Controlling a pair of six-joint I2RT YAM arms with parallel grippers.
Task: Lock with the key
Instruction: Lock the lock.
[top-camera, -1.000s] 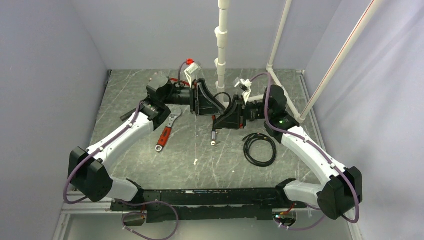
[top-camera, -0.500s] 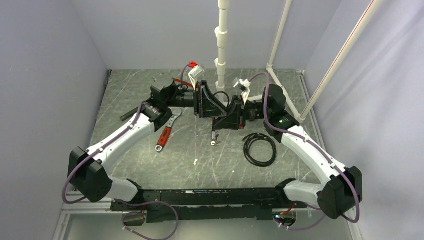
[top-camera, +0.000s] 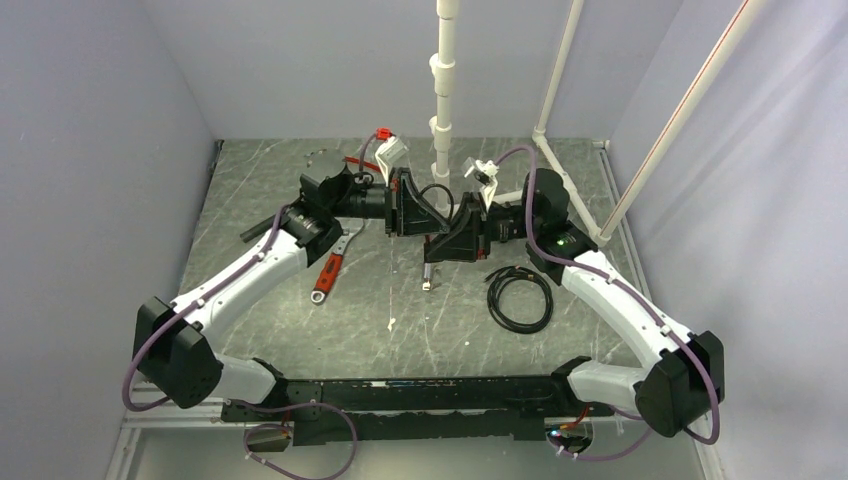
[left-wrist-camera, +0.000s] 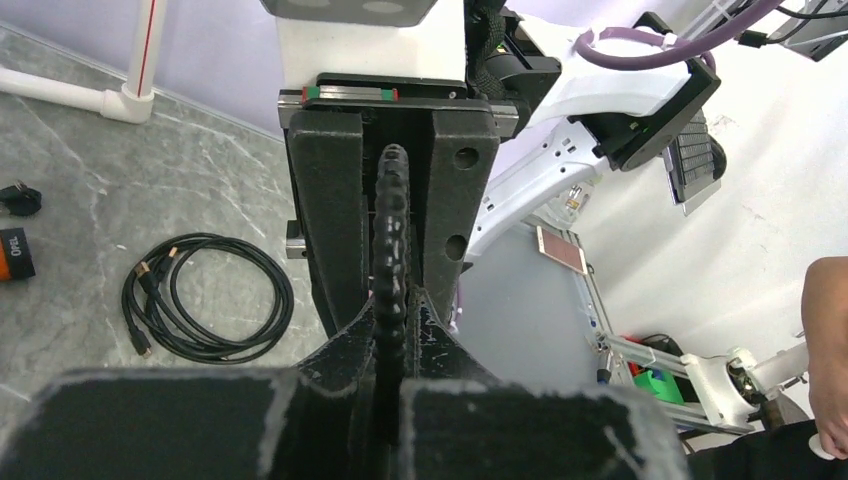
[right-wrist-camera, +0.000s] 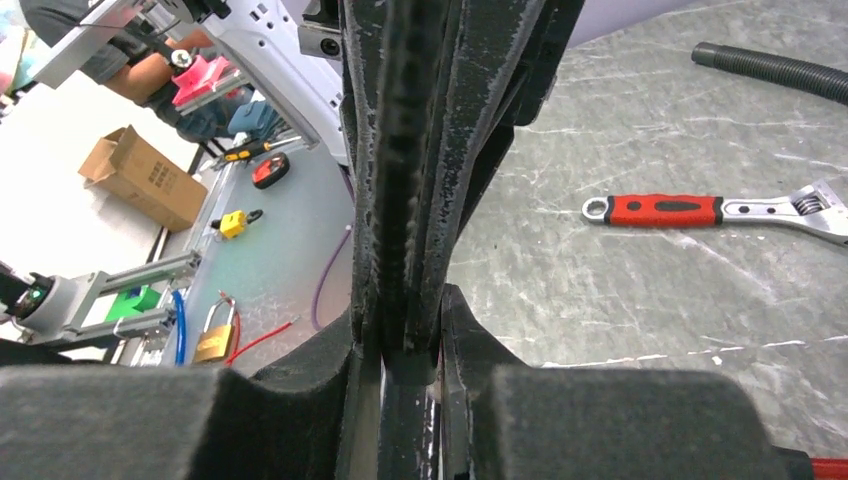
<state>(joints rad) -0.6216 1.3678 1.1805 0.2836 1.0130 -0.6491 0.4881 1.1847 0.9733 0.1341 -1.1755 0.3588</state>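
Top external shows two pincers (top-camera: 436, 218) (top-camera: 442, 240), one wrench (top-camera: 330, 268).

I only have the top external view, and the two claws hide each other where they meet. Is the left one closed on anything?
Observer: Yes. The left wrist view shows the left claw shut on a bumpy black cord.
Operator: Where does the cord go?
Observer: Up into the right claw, between its fingers, which meet the left's tip to tip.
Operator: And the padlock?
Observer: A brass padlock lies on the bench outside the cell, apart from the coiled cable.
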